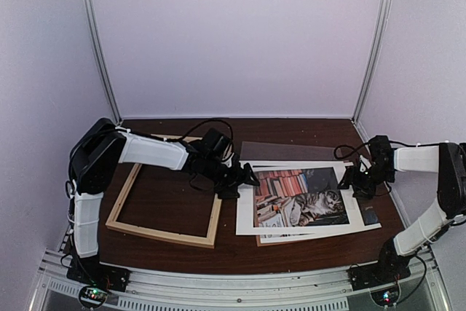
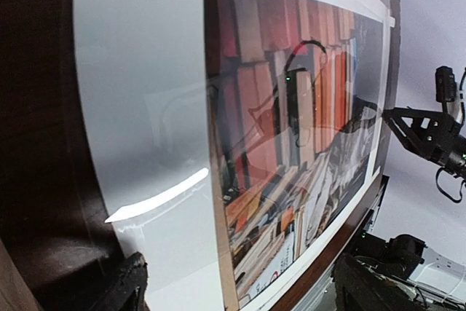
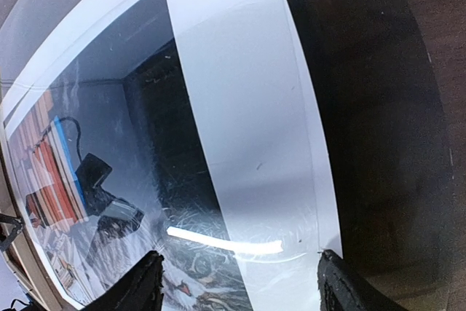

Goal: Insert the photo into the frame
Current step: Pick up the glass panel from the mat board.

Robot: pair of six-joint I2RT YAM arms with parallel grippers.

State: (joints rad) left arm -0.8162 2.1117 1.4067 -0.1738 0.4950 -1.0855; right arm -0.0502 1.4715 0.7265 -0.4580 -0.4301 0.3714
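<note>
Left claw and right claw both gape, flanking the photo at lower right — an uneven pinch could crease it before the frame.

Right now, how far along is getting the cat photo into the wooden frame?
Early. Nothing looks done yet: the frame lies empty on the left, and the cat photo lies face up beside it, apart. In hand: the left gripper and right gripper stand open at the photo's opposite ends, gripping nothing. Still to do: grasp the photo, carry it over and seat it in the frame.
</note>
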